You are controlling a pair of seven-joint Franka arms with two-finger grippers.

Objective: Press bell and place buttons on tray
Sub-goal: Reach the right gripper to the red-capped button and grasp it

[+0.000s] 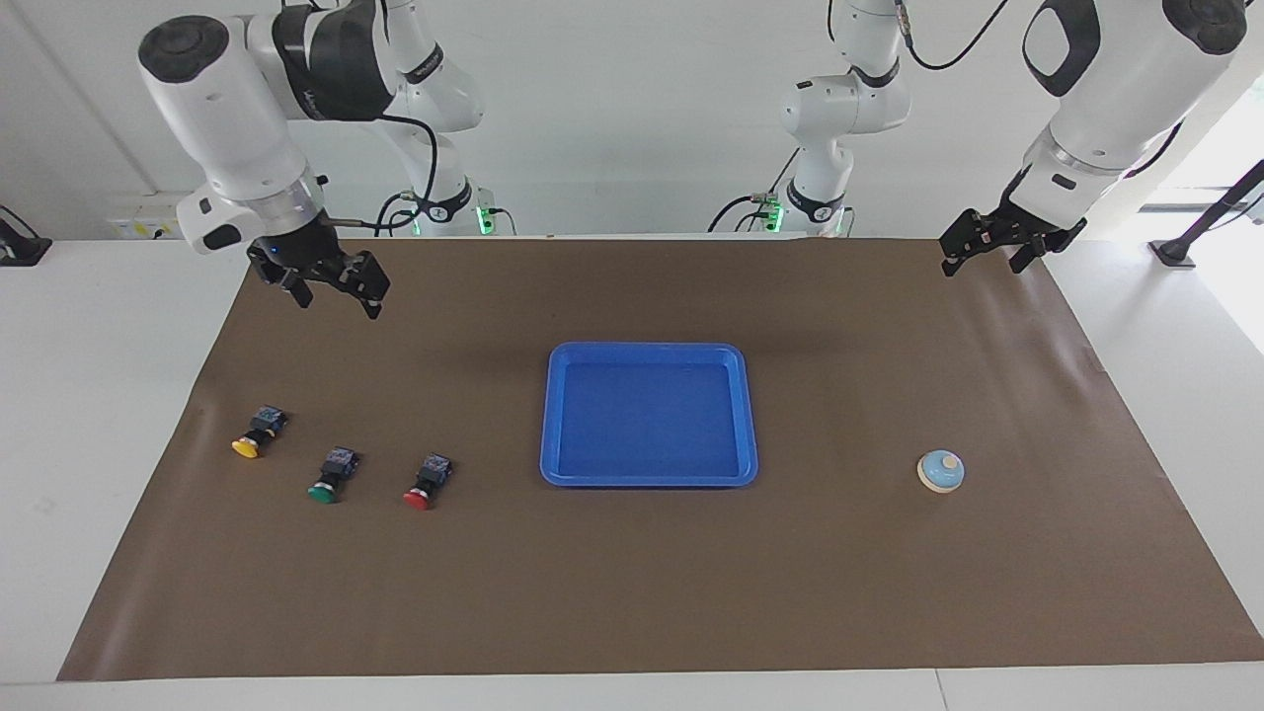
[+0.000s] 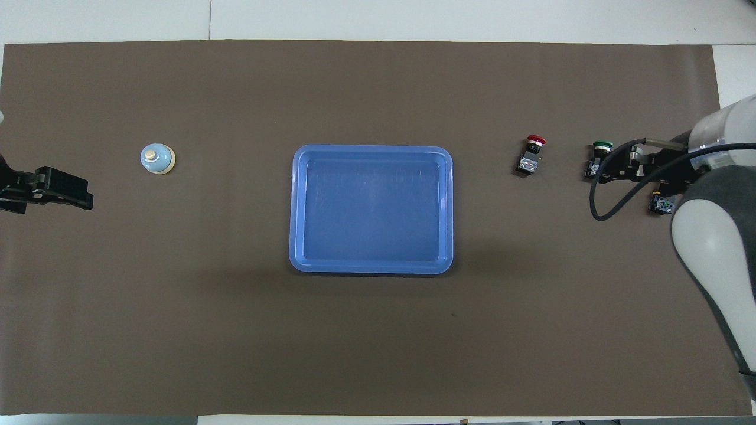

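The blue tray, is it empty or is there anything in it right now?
Empty. The tray shows only bare blue floor in both views; the red button, green button and yellow button lie on the mat beside it.

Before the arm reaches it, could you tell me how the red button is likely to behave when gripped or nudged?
The red button lies on its side, so its round cap may let it pivot or roll if nudged. Its blocky black body looks rigid and should offer flat faces to grip. It looks small and probably light, so a glancing touch could easily shift it.
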